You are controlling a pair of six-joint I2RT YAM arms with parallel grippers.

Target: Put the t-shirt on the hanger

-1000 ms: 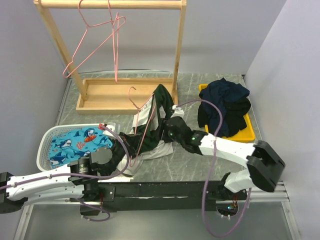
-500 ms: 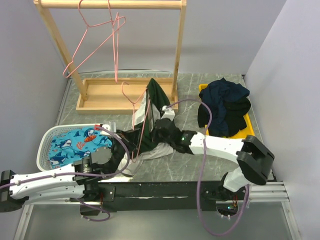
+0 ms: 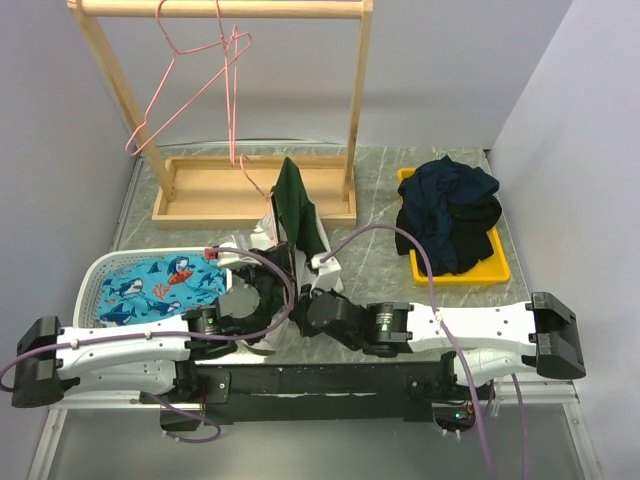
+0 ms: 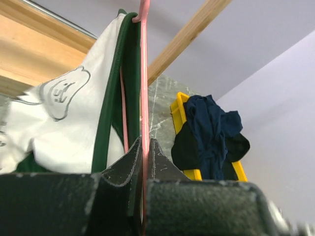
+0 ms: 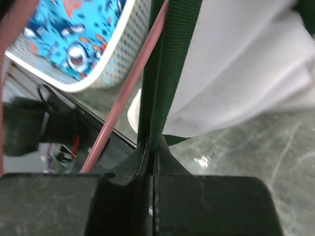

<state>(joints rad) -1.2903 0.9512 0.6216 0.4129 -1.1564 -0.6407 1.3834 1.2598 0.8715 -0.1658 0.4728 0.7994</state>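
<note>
Hanger top beyond upper edge

The t-shirt was dark green with pale grey-white panels. It had a small grey line drawing printed on the white chest and a ribbed dark green edge. The hanger was thin pink wire, matching two more pink hangers on a pale wooden rack. A white lattice basket held a bright blue cloth patterned with sharks in grey, white and red-orange. A yellow tray carried a navy and black clothes heap. The table was grey-green, veined like marble. The robot arms were white with black joints, trailing purple cables.
</note>
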